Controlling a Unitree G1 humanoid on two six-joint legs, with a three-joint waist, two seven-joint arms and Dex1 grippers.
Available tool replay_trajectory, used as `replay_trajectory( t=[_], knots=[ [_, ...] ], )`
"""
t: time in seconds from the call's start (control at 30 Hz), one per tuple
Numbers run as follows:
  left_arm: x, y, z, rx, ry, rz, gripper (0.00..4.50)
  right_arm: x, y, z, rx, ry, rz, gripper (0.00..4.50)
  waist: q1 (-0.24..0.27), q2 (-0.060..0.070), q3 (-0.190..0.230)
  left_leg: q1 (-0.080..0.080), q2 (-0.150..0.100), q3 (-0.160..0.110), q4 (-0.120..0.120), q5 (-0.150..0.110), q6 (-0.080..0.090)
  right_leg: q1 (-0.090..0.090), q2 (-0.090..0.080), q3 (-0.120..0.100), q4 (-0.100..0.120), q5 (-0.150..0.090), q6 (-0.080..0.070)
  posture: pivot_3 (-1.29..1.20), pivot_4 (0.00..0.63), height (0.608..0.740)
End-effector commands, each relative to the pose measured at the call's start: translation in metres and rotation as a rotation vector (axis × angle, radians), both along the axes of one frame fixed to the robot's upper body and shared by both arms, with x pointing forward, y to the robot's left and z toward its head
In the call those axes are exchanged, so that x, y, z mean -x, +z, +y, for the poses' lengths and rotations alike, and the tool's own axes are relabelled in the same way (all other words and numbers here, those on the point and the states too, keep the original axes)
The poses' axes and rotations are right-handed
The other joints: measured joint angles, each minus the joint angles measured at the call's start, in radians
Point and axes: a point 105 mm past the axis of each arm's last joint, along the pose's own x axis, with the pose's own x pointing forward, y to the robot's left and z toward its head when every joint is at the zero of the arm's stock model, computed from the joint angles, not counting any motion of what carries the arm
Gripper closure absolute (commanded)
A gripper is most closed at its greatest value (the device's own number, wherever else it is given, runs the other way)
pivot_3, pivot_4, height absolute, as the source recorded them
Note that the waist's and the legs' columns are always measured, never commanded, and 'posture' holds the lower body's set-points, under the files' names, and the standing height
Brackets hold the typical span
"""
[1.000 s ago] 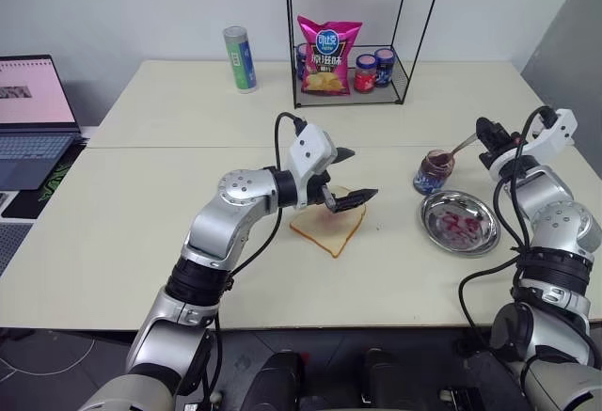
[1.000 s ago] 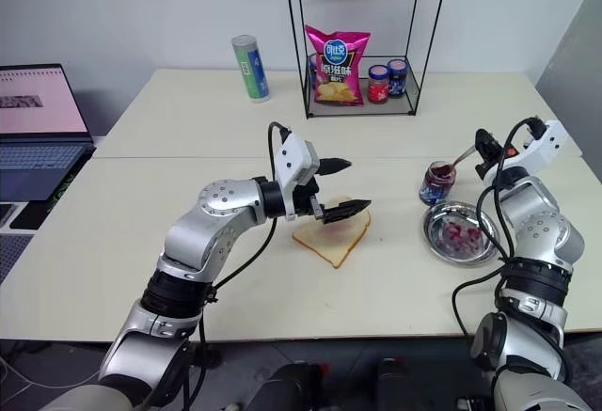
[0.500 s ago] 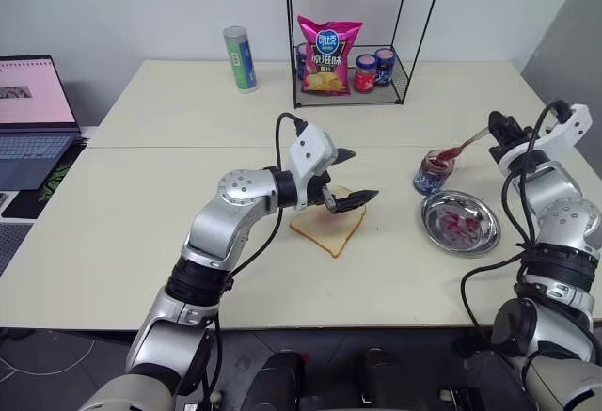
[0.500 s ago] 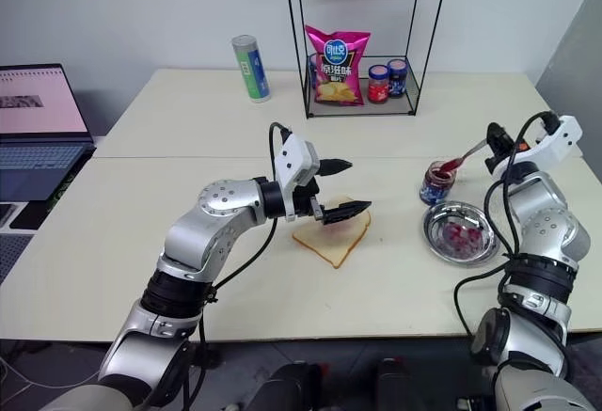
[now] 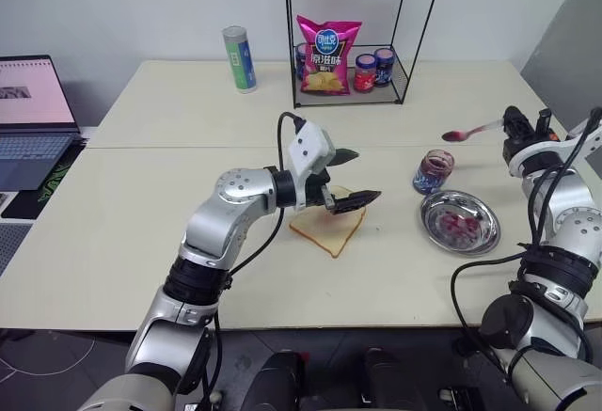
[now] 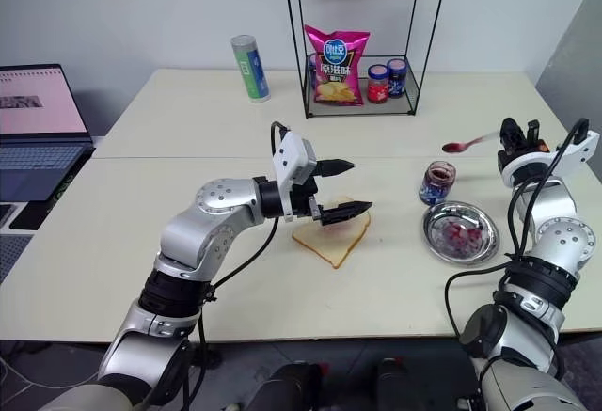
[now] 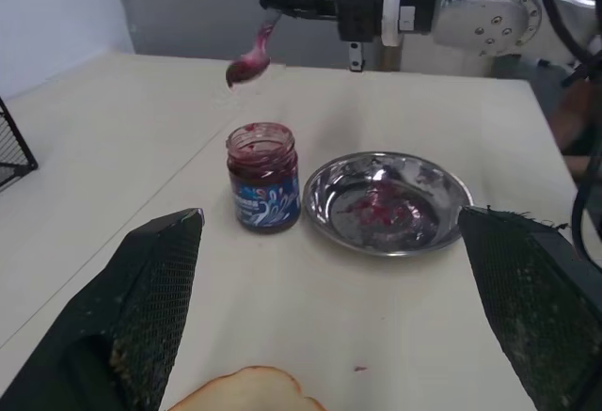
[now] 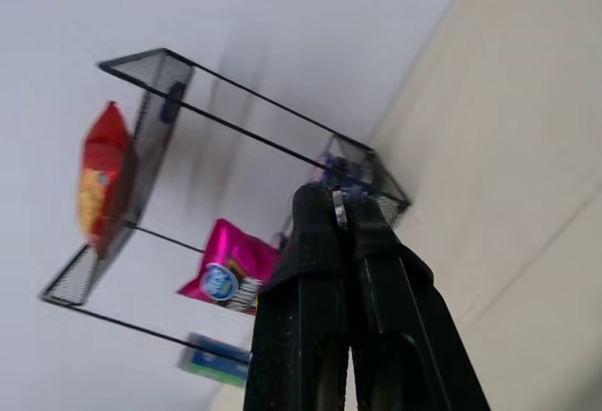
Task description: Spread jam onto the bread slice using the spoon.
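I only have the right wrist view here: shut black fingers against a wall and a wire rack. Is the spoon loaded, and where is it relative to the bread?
Observer: Yes. The right gripper holds the spoon, its bowl carrying red jam, in the air above the open jam jar.
Operator: And the bread?
Observer: The bread slice lies flat on the table, to the robot's left of the jar.
Operator: Is my left arm in the way?
Observer: The left gripper is open just above the slice's far edge.

Bright, even room light; right wrist view streaked with motion blur.
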Motion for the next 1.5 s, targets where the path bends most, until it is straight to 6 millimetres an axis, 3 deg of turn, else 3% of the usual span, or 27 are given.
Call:
replay_trajectory(
  t=[0.03,0.13,0.3,0.4,0.57,0.73,0.9,1.5],
  knots=[
    [0.008,0.025,0.020,0.042,0.005,-0.029,0.00,0.018,0.047,0.048,0.084,0.181,-0.177,4.47,-0.009,0.001,0.000,0.000,0.000,0.000,0.000,0.000,0.000,-0.001,0.000,0.000,0.000,0.000,0.000,0.00,0.150,0.740],
    [0.019,0.020,0.050,0.018,0.048,0.028,0.00,0.024,0.053,0.109,0.203,0.341,-0.207,4.47,-0.029,0.001,0.000,0.000,0.001,0.000,-0.001,0.000,0.000,-0.001,0.000,0.000,0.001,-0.001,-0.001,0.00,0.150,0.740],
    [0.040,-0.005,0.090,-0.065,0.156,0.118,0.00,0.038,0.046,0.189,0.441,0.537,-0.256,4.47,-0.041,0.002,0.000,0.001,0.002,0.000,-0.007,0.000,0.000,-0.006,0.000,0.001,0.002,-0.002,-0.004,0.00,0.150,0.740],
    [0.057,-0.020,0.108,-0.114,0.218,0.163,0.00,0.049,0.033,0.220,0.587,0.610,-0.290,4.47,-0.038,0.002,0.000,-0.001,0.002,0.000,-0.010,0.000,-0.001,-0.008,0.000,0.002,0.002,-0.002,-0.004,0.00,0.150,0.740],
    [0.073,-0.031,0.118,-0.151,0.278,0.190,0.00,0.052,0.016,0.232,0.777,0.605,-0.329,4.47,-0.015,0.000,0.000,-0.001,0.000,0.000,-0.010,0.001,-0.001,-0.008,-0.001,0.002,-0.001,-0.002,-0.004,0.00,0.150,0.740],
    [0.076,-0.032,0.114,-0.130,0.310,0.186,0.00,0.059,0.008,0.243,1.044,0.570,-0.477,4.47,-0.011,0.000,0.000,0.000,0.001,0.001,-0.009,0.001,-0.002,-0.008,-0.002,0.001,-0.001,-0.005,-0.003,0.00,0.150,0.740],
    [0.075,-0.032,0.114,-0.127,0.316,0.186,0.00,0.064,0.000,0.250,1.149,0.587,-0.549,4.47,-0.013,0.000,0.000,0.000,0.002,0.000,-0.011,0.002,-0.004,-0.008,-0.001,0.000,0.000,-0.003,-0.005,0.00,0.150,0.740],
    [0.073,-0.030,0.114,-0.132,0.307,0.190,0.00,0.077,-0.001,0.258,1.225,0.618,-0.641,4.47,-0.012,0.000,0.000,0.000,0.002,0.000,-0.012,0.003,-0.005,-0.009,-0.001,0.000,0.000,-0.002,-0.007,0.00,0.150,0.740]
  ],
)
